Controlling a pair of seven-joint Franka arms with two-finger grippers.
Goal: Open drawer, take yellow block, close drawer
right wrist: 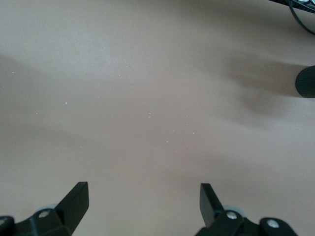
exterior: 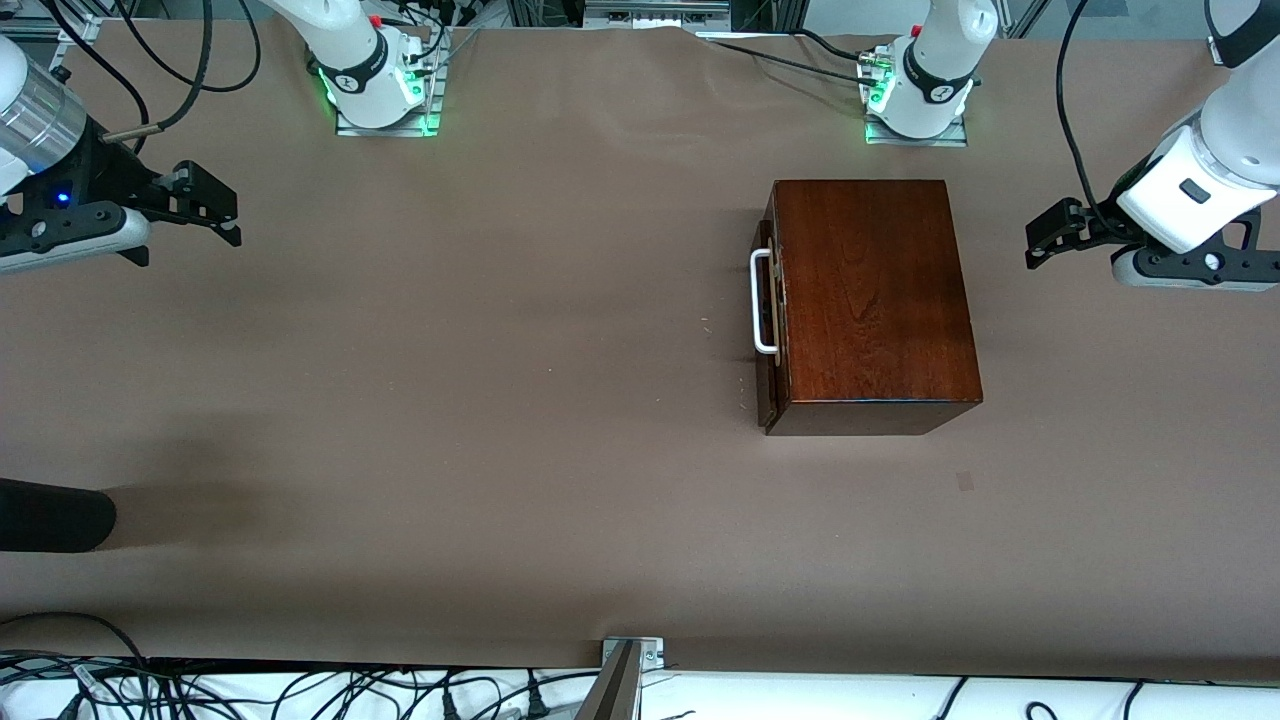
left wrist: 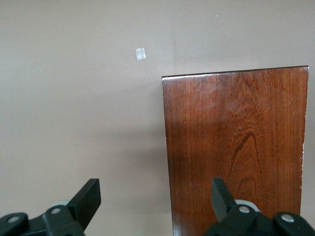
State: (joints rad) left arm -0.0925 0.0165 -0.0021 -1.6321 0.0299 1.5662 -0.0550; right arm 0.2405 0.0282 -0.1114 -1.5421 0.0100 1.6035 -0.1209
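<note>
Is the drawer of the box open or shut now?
Shut. The drawer front lies flush against the box, with only its white handle standing out; no tray shows.

Brown paper-covered tabletop (exterior: 500,350), small pale square patch (exterior: 964,481) on it near the front camera's edge, dark rounded cylinder (exterior: 50,515) lying at the right arm's end, tangled black cables (exterior: 300,690) along a white strip by the camera

Left hand (exterior: 1040,243) and right hand (exterior: 222,205) aloft, fingers spread.
</note>
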